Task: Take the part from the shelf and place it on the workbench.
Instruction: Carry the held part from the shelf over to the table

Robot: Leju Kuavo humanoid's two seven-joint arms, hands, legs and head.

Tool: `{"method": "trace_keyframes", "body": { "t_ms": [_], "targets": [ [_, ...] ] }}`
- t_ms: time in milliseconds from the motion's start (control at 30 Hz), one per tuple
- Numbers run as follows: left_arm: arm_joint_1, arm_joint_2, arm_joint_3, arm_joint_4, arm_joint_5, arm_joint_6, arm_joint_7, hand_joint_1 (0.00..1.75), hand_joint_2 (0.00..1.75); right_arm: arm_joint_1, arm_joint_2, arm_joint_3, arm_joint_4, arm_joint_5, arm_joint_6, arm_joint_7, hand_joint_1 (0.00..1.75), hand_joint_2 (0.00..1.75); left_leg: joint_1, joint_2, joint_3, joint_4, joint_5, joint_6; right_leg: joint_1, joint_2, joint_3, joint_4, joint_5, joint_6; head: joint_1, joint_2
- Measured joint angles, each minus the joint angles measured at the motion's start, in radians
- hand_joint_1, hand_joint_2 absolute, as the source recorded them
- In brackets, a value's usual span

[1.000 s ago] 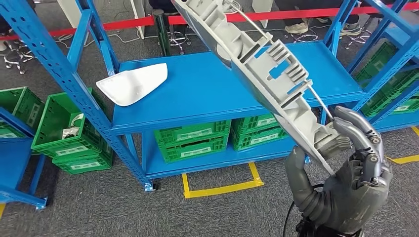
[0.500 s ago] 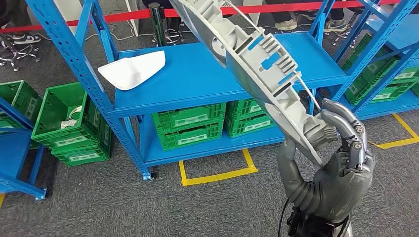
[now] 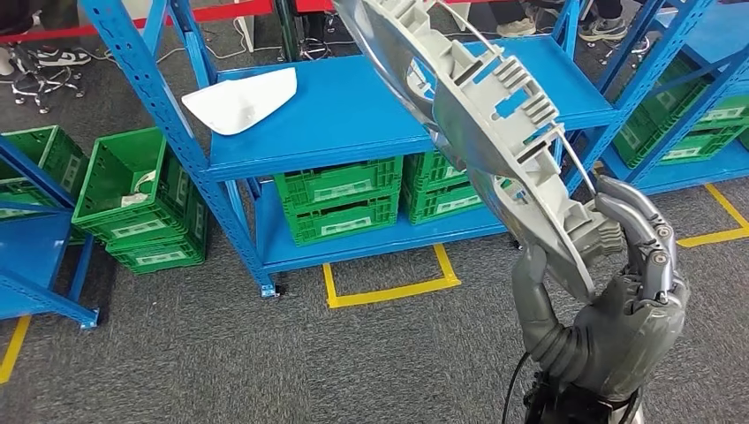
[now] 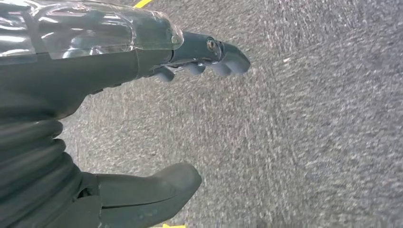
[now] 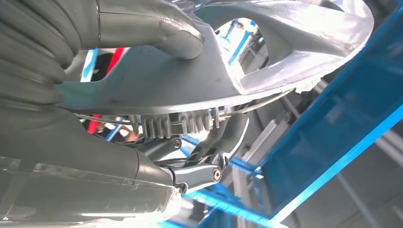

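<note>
— Where's the part [image 3: 481, 124]?

— Up in the right hand [image 3: 618, 291], long and grey, tilted from top centre down toward the hand. Ribbed inner side facing the head view, thin wire along the upper edge.

— And the grip?

— Thumb [image 5: 157, 33] pressed on the smooth face, fingers [image 5: 209, 156] curled round the ribbed edge, lower end pinched between them.

— Left hand [image 4: 119, 109]?

— Hanging over grey carpet [image 4: 309, 133], fingers apart from the thumb, holding nothing.

— Room around?

— Blue shelf [image 3: 353, 115] straight ahead, front edge well apart from the hand, part's upper end overlapping it in the head view. White part [image 3: 243, 99] lying near the shelf's left upright. Green crates [image 3: 340, 208] below. Open carpet with yellow floor tape [image 3: 389, 287] between shelf and hand
</note>
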Motion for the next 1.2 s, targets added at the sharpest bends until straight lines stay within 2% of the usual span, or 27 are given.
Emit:
{"method": "trace_keyframes", "body": {
  "t_ms": [33,67,133,167,200,233,267,333,367,400,567,900,967,1000,1033,1100,1133,1167,1200],
  "targets": [
    [0.000,-0.002,0.000,0.000,0.000,0.000,0.002,0.00,1.75,0.000,-0.001,0.000,0.000,-0.002,0.000,0.007,1.75,1.75,0.001,0.000,-0.013,0.028,-0.024,-0.005,-0.002,-0.001,-0.004,-0.004,0.005,-0.006,-0.005,0.000],
    [0.000,-0.003,0.000,0.001,0.000,0.000,0.003,0.00,1.75,0.000,-0.002,-0.001,-0.001,-0.006,0.000,0.011,1.75,1.75,0.004,-0.001,-0.032,0.077,-0.060,-0.009,-0.002,-0.003,-0.008,-0.004,0.011,-0.011,-0.011,0.000],
    [0.001,-0.006,0.000,0.002,0.000,0.000,0.004,0.00,1.75,0.000,-0.005,-0.002,-0.001,-0.016,0.000,0.014,1.75,1.75,0.008,-0.002,-0.082,0.214,-0.137,-0.017,0.003,-0.003,-0.021,0.001,0.018,-0.017,-0.022,0.000],
    [0.001,-0.006,0.000,0.002,0.000,0.000,0.005,0.00,1.75,0.000,-0.006,-0.002,-0.002,-0.021,0.000,0.015,1.75,1.75,0.009,-0.002,-0.099,0.266,-0.155,-0.019,0.005,-0.004,-0.027,0.005,0.020,-0.017,-0.024,0.000],
    [0.002,-0.007,0.000,0.002,0.000,0.000,0.005,0.00,1.75,0.000,-0.007,-0.002,-0.002,-0.025,0.000,0.016,1.75,1.75,0.009,-0.002,-0.100,0.285,-0.154,-0.019,0.008,-0.004,-0.033,0.010,0.020,-0.018,-0.026,0.000],
    [0.003,-0.008,0.000,0.003,0.000,0.000,0.005,0.00,1.75,0.000,-0.008,-0.002,-0.002,-0.027,0.000,0.016,1.75,1.75,0.008,-0.002,-0.083,0.267,-0.135,-0.016,0.010,-0.004,-0.038,0.016,0.021,-0.018,-0.028,0.000],
    [0.004,-0.008,0.001,0.003,0.000,0.000,0.005,0.00,1.75,0.000,-0.009,-0.002,-0.003,-0.028,0.000,0.017,1.75,1.75,0.007,-0.003,-0.049,0.213,-0.104,-0.011,0.013,-0.004,-0.041,0.021,0.020,-0.018,-0.029,0.000],
    [0.003,-0.009,0.001,0.002,0.000,0.000,0.005,0.00,1.75,-0.001,-0.011,-0.002,-0.004,-0.029,0.000,0.017,1.75,1.75,0.003,-0.005,0.028,0.085,-0.061,0.009,0.017,-0.003,-0.047,0.029,0.017,-0.016,-0.030,0.000],
    [0.003,-0.009,0.001,0.002,0.000,0.000,0.005,0.00,1.75,-0.002,-0.012,-0.002,-0.004,-0.029,0.000,0.017,1.75,1.75,0.000,-0.005,0.053,0.041,-0.052,0.017,0.018,-0.004,-0.048,0.031,0.016,-0.013,-0.030,0.000],
    [0.003,-0.010,0.000,0.002,-0.001,0.000,0.005,0.00,1.75,-0.002,-0.012,-0.002,-0.005,-0.029,0.000,0.017,1.75,1.75,-0.003,-0.004,0.065,0.021,-0.053,0.022,0.017,-0.004,-0.050,0.033,0.016,-0.010,-0.029,0.000],
    [0.005,-0.011,0.001,0.003,-0.001,0.000,0.006,0.00,1.75,-0.003,-0.015,-0.002,-0.007,-0.035,0.000,0.019,1.75,1.75,-0.004,-0.003,0.075,-0.003,-0.068,0.012,0.015,-0.004,-0.054,0.041,0.009,-0.009,-0.028,0.000],
    [0.005,-0.019,0.001,0.003,-0.001,0.000,0.020,0.00,1.75,-0.003,-0.040,0.010,-0.009,0.017,0.000,0.089,1.75,1.75,-0.018,0.002,0.073,0.002,-0.072,0.035,0.003,-0.002,-0.054,0.037,0.013,0.016,-0.028,0.000],
    [0.005,-0.020,0.001,0.003,-0.001,0.000,0.023,0.00,1.75,-0.005,-0.042,0.016,-0.009,0.024,0.000,0.089,1.75,1.75,-0.013,0.001,0.077,-0.008,-0.066,0.043,0.004,-0.003,-0.056,0.040,0.007,0.023,-0.027,0.000],
    [0.005,-0.021,0.001,0.003,-0.001,0.000,0.024,0.00,1.75,-0.005,-0.043,0.018,-0.010,0.027,0.000,0.089,1.75,1.75,-0.009,0.000,0.080,-0.014,-0.063,0.047,0.005,-0.002,-0.065,0.059,-0.006,0.027,-0.027,0.000],
    [0.005,-0.022,0.001,0.003,-0.001,0.000,0.025,0.00,1.75,-0.006,-0.044,0.020,-0.010,0.030,0.000,0.089,1.75,1.75,-0.004,-0.001,0.083,-0.020,-0.060,0.051,0.004,0.000,-0.085,0.099,-0.030,0.031,-0.025,0.000],
    [0.005,-0.022,0.001,0.003,-0.001,0.000,0.025,0.00,1.75,-0.007,-0.047,0.023,-0.011,0.034,0.000,0.089,1.75,1.75,0.000,-0.005,0.084,-0.021,-0.060,0.052,-0.002,0.003,-0.154,0.235,-0.089,0.039,-0.020,0.000],
    [0.006,-0.022,0.001,0.003,-0.001,0.000,0.025,0.00,1.75,-0.006,-0.048,0.024,-0.010,0.036,0.000,0.089,1.75,1.75,0.001,-0.008,0.085,-0.021,-0.060,0.051,-0.006,0.003,-0.189,0.297,-0.106,0.042,-0.018,0.000],
    [0.006,-0.023,0.001,0.003,-0.001,0.000,0.025,0.00,1.75,-0.006,-0.049,0.026,-0.009,0.038,0.001,0.089,1.75,1.75,0.002,-0.013,0.087,-0.021,-0.062,0.049,-0.008,0.004,-0.212,0.330,-0.103,0.044,-0.018,0.000],
    [0.006,-0.023,0.001,0.003,-0.001,0.000,0.024,0.00,1.75,-0.006,-0.051,0.027,-0.008,0.040,0.001,0.090,1.75,1.75,0.003,-0.021,0.090,-0.020,-0.064,0.046,-0.011,0.005,-0.217,0.323,-0.078,0.045,-0.018,0.000]
  ]
}}
